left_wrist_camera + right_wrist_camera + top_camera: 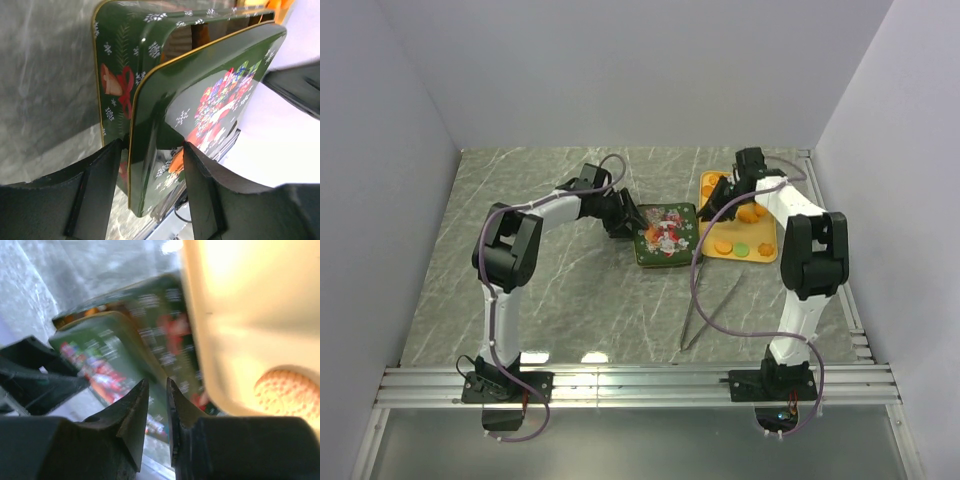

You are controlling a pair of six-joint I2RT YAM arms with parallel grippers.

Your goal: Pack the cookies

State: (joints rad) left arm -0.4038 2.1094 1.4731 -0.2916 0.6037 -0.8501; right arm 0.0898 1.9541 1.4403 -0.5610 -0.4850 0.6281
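A green Christmas tin (pixel 665 235) sits mid-table. My left gripper (pixel 628 225) is at its left edge. In the left wrist view this gripper (pixel 152 145) is part open around the rim of the tin's lid (pixel 210 90). The lid is tilted up off the base (pixel 120 60), leaving a gap. The cookies (pixel 721 245), mostly orange with one green, lie on a yellow tray (pixel 760 258) right of the tin. My right gripper (pixel 712 208) hovers between tin and tray. In the right wrist view it (pixel 157 382) is nearly shut and empty. One cookie (pixel 285 392) shows on the tray (pixel 240 300).
A thin grey V-shaped tool (pixel 710 310) lies on the marble table in front of the tray. White walls enclose the table on the left, back and right. A metal rail (pixel 640 385) runs along the near edge.
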